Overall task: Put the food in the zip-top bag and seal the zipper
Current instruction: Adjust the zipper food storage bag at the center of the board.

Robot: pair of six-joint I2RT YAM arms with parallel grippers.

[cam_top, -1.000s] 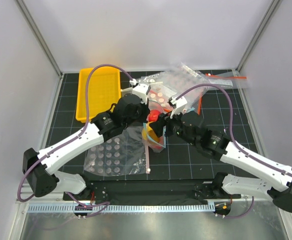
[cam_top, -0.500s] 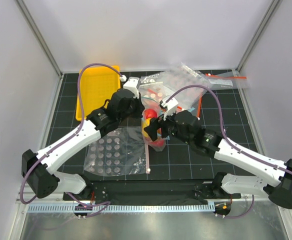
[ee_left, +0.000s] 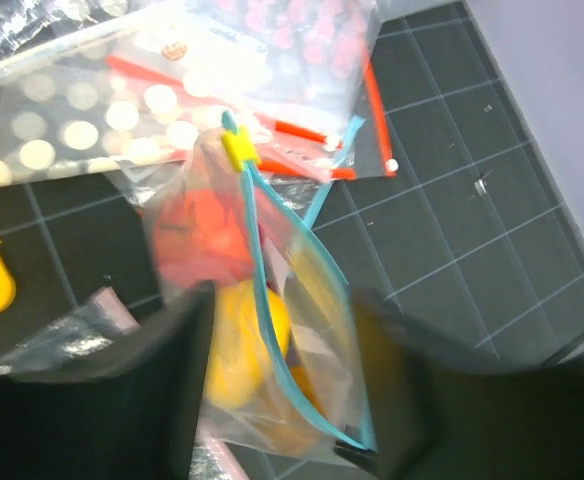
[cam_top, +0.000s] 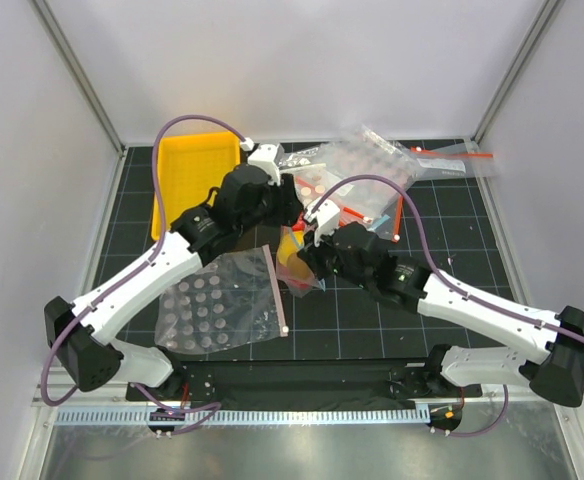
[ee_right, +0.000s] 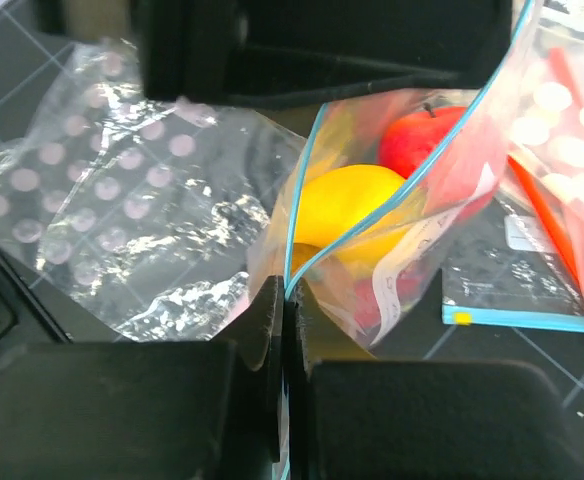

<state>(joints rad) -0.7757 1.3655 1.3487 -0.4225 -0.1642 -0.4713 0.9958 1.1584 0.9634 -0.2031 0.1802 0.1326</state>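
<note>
The clear zip-top bag [ee_right: 412, 230] hangs mouth-up between the two arms, with food inside: a yellow lemon [ee_right: 347, 200] and a red apple [ee_right: 422, 140]. In the left wrist view the lemon [ee_left: 244, 340] and a blurred red fruit [ee_left: 200, 228] show through the plastic. My right gripper [ee_right: 288, 300] is shut on one end of the light-blue zipper [ee_right: 307, 190]. The zipper [ee_left: 272, 310] runs up to a yellow slider [ee_left: 240, 152]. My left gripper [ee_left: 277, 400] is open, one finger on each side of the bag. From above, both grippers [cam_top: 290, 215] [cam_top: 300, 258] meet at the bag [cam_top: 294, 265].
A white-dotted bag [cam_top: 212, 305] lies at the front left. A yellow tray [cam_top: 187, 170] sits at the back left. Several other bags with red-orange strips [cam_top: 372, 165] are piled at the back right. Another blue-stripped bag edge [ee_right: 517, 320] lies on the mat beside the held bag.
My left gripper has opened and let go of the bag. My right gripper has moved left and shut on the zipper's end. The dotted bag has shifted.
</note>
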